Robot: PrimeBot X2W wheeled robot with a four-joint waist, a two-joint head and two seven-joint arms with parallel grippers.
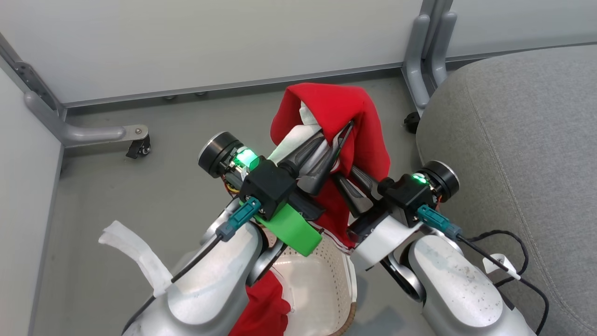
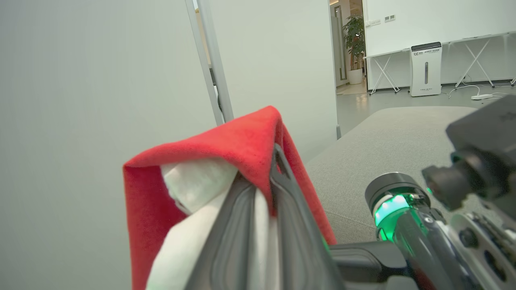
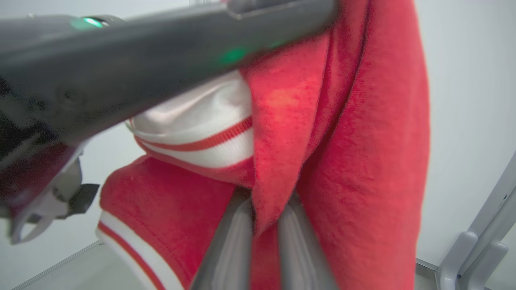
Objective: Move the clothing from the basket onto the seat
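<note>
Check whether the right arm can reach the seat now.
Probably yes: the seat lies close on its right, nothing between. But right gripper and left gripper both clamp one garment, so they should move together.

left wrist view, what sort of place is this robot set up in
Most likely an office or lab test bay, not a home: pale partition panels wall the spot in, and beyond them stand folding tables and a white floor appliance against a bare wall.
</note>
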